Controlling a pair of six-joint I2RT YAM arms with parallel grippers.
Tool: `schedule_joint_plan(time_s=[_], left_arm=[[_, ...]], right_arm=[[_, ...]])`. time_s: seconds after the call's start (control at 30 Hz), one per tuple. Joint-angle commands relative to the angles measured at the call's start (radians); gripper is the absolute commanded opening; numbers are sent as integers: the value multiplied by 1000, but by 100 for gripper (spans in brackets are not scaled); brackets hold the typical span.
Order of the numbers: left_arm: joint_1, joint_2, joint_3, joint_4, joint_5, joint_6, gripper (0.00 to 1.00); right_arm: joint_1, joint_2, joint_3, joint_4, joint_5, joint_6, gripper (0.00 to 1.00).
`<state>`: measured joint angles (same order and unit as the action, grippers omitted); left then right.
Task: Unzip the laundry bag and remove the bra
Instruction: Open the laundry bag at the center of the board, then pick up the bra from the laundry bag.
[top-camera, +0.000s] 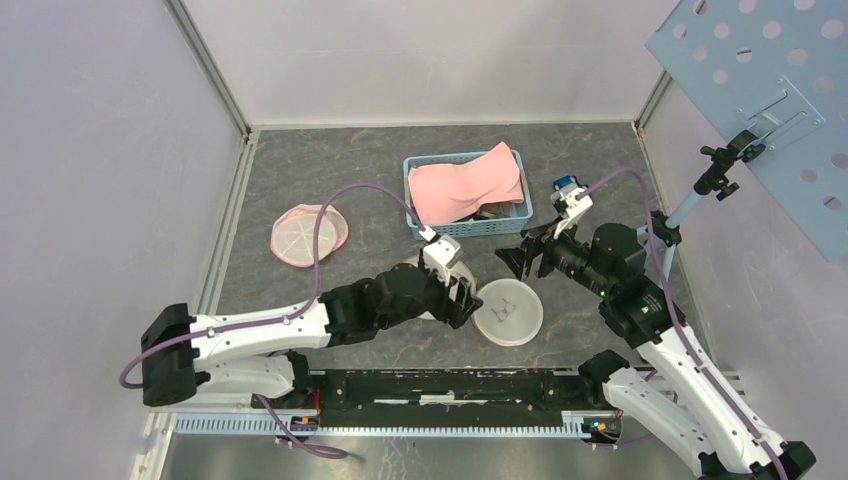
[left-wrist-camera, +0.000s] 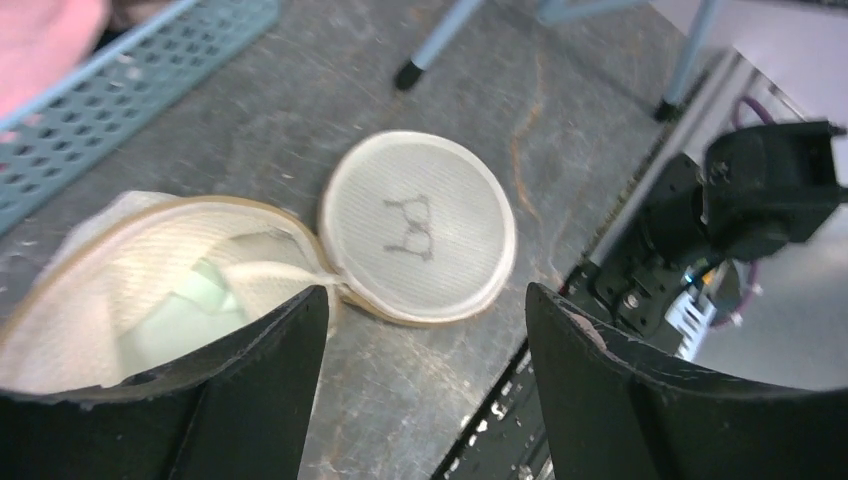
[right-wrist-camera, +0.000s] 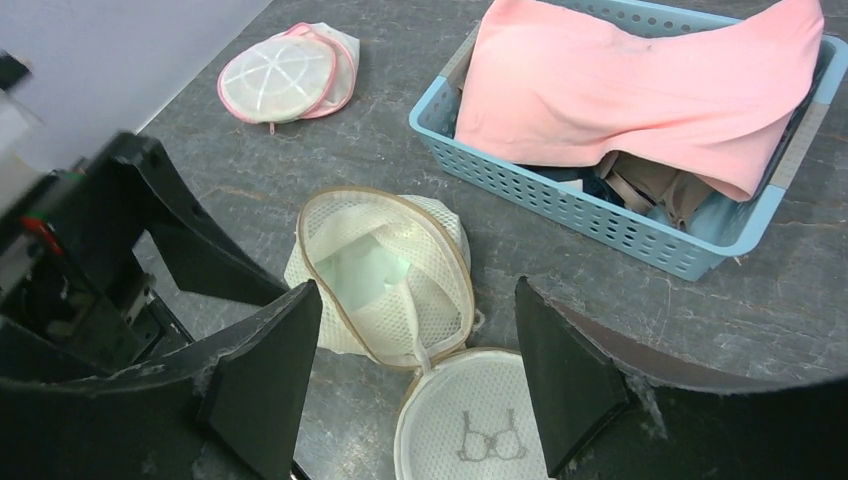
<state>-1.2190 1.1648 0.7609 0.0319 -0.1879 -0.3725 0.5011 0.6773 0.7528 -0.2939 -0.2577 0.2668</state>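
Note:
The cream mesh laundry bag (right-wrist-camera: 440, 270) lies unzipped on the grey table, its round lid (top-camera: 508, 312) with a bra drawing flipped out flat beside it. A pale green bra (right-wrist-camera: 365, 272) shows inside the open shell (left-wrist-camera: 120, 270). My left gripper (top-camera: 462, 298) is open and hovers well above the seam between shell and lid (left-wrist-camera: 418, 228), holding nothing. My right gripper (top-camera: 522, 262) is also open. It hangs just beyond the bag, and in its wrist view the fingers frame the bag's opening (right-wrist-camera: 415, 290) without touching it.
A blue basket (top-camera: 467, 226) behind the bag holds a pink cloth (top-camera: 465, 185) over other garments. A second, pink-rimmed mesh bag (top-camera: 308, 233) lies at the back left. A blue perforated panel on a stand (top-camera: 760, 100) rises at the right wall.

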Motion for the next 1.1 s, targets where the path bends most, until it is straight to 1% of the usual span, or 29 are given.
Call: schedule_joint_plan(time_s=[0.0, 0.13, 0.17, 0.23, 0.3, 0.37, 0.47, 0.6, 0.73, 0.77, 0.87, 0.97, 1.07], left_arm=[[21, -2, 70, -91, -191, 33, 79], [45, 93, 190, -276, -292, 73, 75], [59, 116, 208, -320, -312, 62, 71], [105, 135, 217, -369, -302, 17, 63], [190, 119, 181, -370, -200, -28, 58], [266, 90, 120, -342, -108, -75, 54], [340, 67, 34, -293, -14, -107, 48], [346, 106, 0, -292, 63, -89, 42], [346, 134, -15, -299, 81, -77, 37], [346, 136, -17, -306, 76, -75, 36], [345, 132, -27, -319, 65, -64, 36], [345, 139, -30, -332, 52, -50, 39], [345, 141, -33, -335, 47, -36, 43]], right_arm=[[-3, 37, -19, 63, -27, -3, 76], [-4, 58, -134, 166, -55, 15, 73], [-3, 69, -153, 187, -57, 12, 73], [-3, 103, -188, 213, -52, 4, 72], [-2, 141, -223, 253, -63, 1, 71], [-3, 182, -255, 300, -75, 4, 70], [-3, 261, -295, 387, -97, 17, 70], [-3, 378, -329, 513, -138, 52, 71], [5, 479, -323, 600, -171, 92, 73], [9, 495, -313, 608, -171, 95, 74], [29, 543, -285, 622, -166, 102, 85], [60, 583, -260, 634, -160, 112, 91], [95, 624, -242, 646, -138, 122, 90]])
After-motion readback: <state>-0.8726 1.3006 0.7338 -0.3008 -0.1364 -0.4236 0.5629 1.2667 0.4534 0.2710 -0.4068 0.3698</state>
